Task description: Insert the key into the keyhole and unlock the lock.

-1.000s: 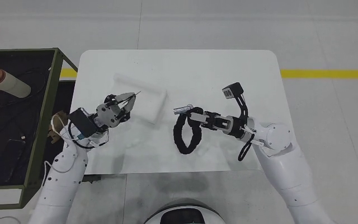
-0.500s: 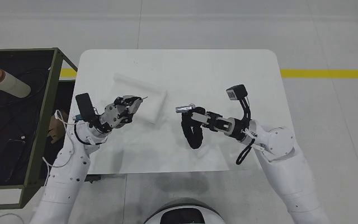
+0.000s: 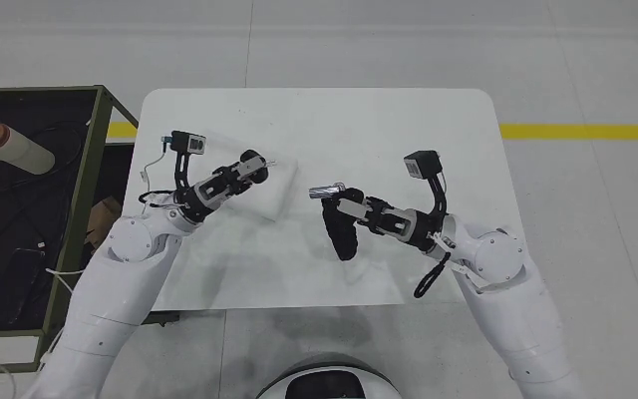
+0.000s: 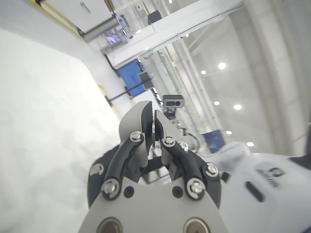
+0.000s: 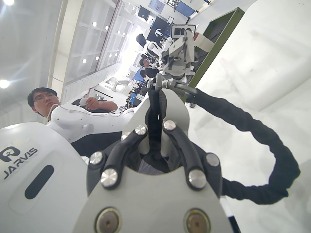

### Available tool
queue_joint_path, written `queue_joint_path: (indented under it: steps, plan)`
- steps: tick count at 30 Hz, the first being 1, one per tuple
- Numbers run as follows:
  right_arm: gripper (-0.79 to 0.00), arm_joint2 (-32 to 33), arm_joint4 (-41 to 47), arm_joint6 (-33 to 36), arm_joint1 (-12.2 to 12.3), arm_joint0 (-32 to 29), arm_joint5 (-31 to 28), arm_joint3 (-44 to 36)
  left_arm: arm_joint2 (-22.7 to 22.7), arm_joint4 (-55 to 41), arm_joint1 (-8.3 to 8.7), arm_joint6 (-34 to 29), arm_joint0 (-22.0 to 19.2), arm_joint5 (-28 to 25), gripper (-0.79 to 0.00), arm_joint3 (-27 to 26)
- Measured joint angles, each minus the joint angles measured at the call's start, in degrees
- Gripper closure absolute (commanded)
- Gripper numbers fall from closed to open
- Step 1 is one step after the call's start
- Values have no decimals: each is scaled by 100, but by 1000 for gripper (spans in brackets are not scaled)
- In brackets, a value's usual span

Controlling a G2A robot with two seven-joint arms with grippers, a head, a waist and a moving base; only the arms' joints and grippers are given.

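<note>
Since a second ago the left pincer (image 3: pixel 261 165) is sitting farther across the foam pad (image 3: pixel 224 145), having come from the pad's left edge to over its right half; the wrist is also turning, so that its camera is now lying toward the pad's far left corner. The black cable loop (image 3: pixel 342 234) is hanging narrower than before, where earlier it was hanging wide open.

The left pincer (image 4: pixel 153 112) is pressing its pads together on the key (image 4: pixel 153 127), a thin metal blade standing edge-on between them; in the top view the key (image 3: pixel 270 163) is pointing off the pad's right edge, toward the cable lock.

The right pincer (image 3: pixel 339 197) is holding off the pad's right side, apart from it; it is pinching the cable lock (image 3: pixel 324 192) just behind its metal cylinder, whose end is facing the pad. In the right wrist view the pincer (image 5: pixel 158 92) is gripping the black sleeve, and the cable (image 5: pixel 243 122) is curving out and back in a loop; the left pincer (image 5: pixel 179 54) is showing beyond it, well apart from the cylinder.

The key and the lock are not touching; a strip of bare table beside the pad's right edge is lying between them.
</note>
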Motion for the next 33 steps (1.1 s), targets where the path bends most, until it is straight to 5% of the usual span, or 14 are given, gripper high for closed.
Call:
queue_joint_path:
  steps: [4,11,33]
  plan:
    - [0,-20,15,-117,-1,-151,19,-127,20,-96,-7,272,12,-142,0,-12]
    - [0,-141,65,-394,-26,-205,-47,-131,58,-640,-15,-442,226,999,0,-372]
    - [0,-473,-250,-870,-91,-106,-246,59,192,-487,-207,-502,347,1007,0,-392]
